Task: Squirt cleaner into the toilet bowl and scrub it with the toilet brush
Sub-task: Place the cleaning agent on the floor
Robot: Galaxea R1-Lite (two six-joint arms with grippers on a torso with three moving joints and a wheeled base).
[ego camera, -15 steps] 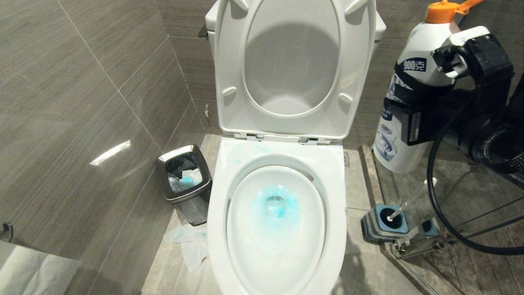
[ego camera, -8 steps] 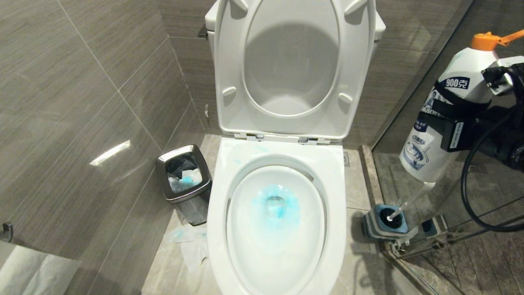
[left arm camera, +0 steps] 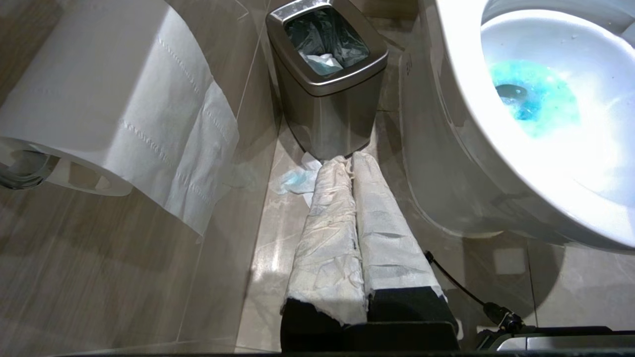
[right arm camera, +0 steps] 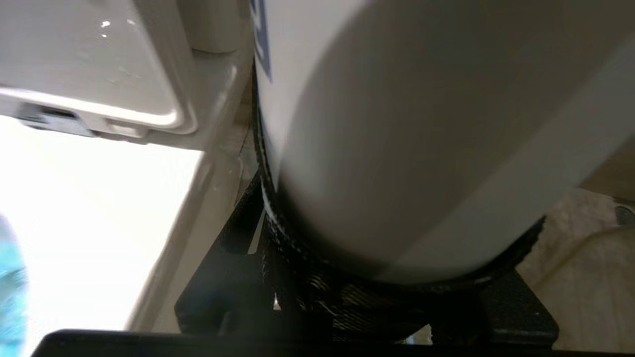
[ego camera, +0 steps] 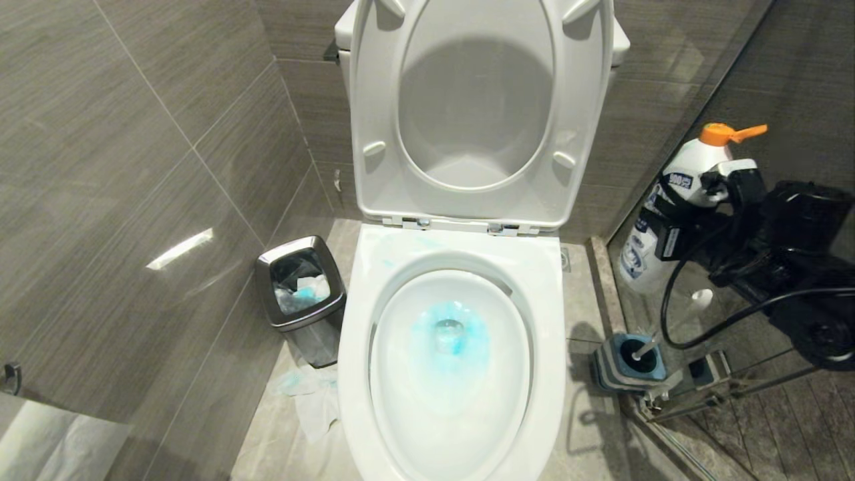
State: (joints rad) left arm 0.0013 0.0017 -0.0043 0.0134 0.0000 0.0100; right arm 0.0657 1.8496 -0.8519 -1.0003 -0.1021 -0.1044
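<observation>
Toilet bowl (ego camera: 548, 347) open above; waste bin (ego camera: 300, 297) close beside it.

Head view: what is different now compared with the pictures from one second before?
The right gripper, jaws still clamped on the white cleaner bottle, carried it down and away toward the floor beside the toilet brush. The toilet bowl, its blue cleaner and the waste bin did not change.

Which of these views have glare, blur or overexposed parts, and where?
Head view: a bright streak of glare on the left wall tile; the bowl is evenly lit. Left wrist view: the bowl inside washes out to white near the blue cleaner. Right wrist view: the bottle fills the frame, soft and out of focus, and the bowl is blown out.
</observation>
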